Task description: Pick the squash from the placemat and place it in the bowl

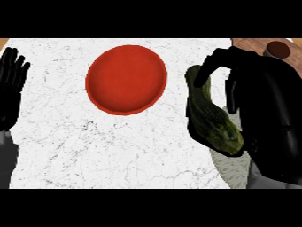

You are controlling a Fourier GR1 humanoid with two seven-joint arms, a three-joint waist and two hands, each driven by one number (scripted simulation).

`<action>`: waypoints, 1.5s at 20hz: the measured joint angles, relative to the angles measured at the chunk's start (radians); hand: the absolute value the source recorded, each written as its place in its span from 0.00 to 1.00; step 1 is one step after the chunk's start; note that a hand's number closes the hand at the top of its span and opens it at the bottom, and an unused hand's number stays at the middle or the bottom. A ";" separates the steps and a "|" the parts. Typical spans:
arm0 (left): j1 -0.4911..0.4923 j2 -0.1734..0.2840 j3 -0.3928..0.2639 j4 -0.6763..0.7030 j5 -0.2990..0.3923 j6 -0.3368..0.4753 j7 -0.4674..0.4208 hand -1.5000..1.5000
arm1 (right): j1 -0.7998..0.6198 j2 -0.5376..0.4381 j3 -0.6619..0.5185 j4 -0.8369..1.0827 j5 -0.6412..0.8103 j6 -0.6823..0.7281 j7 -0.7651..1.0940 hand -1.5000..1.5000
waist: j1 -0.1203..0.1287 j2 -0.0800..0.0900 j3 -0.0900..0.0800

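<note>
Fingers of right robot hand (257, 84) curl round squash (212, 119).

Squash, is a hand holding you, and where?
Yes. The right hand curls round the squash near its upper end; its lower end hangs free. The left hand rests open at the left edge.

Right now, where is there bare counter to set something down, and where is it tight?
Bare counter runs below the red bowl, and between the bowl and the open left hand at the view's left edge. It is tight on the right: the right hand curls round the squash, close beside the bowl.
</note>
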 measured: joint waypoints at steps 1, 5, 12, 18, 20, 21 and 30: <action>-0.002 -0.001 0.002 0.006 -0.001 0.000 -0.006 0.50 | -0.042 0.002 -0.004 0.049 -0.018 -0.007 0.007 1.00 | 0.002 0.001 0.000; -0.003 0.003 0.004 0.008 0.005 -0.013 -0.011 0.50 | -0.154 0.008 -0.009 0.243 -0.078 -0.052 0.017 1.00 | 0.005 0.003 0.001; -0.025 0.004 0.004 0.011 0.006 -0.014 0.004 0.50 | -0.284 0.012 0.027 0.598 -0.158 -0.216 -0.008 1.00 | 0.015 0.008 0.001; 0.002 -0.009 0.001 0.003 0.003 -0.017 -0.011 0.50 | -0.334 0.014 0.119 0.869 -0.176 -0.404 -0.040 1.00 | 0.018 0.008 0.002; 0.000 -0.009 -0.001 -0.001 0.003 -0.018 -0.006 0.50 | -0.348 0.014 0.142 0.965 -0.181 -0.446 -0.048 1.00 | 0.021 0.010 0.002; -0.009 -0.015 -0.008 -0.001 -0.003 -0.012 -0.002 0.50 | -0.347 0.014 0.152 0.998 -0.189 -0.478 -0.044 1.00 | 0.022 0.010 0.002; -0.050 -0.011 -0.011 0.020 -0.006 -0.018 0.000 0.50 | -0.330 0.015 0.175 1.207 -0.338 -0.795 -0.100 0.00 | 0.042 0.018 0.003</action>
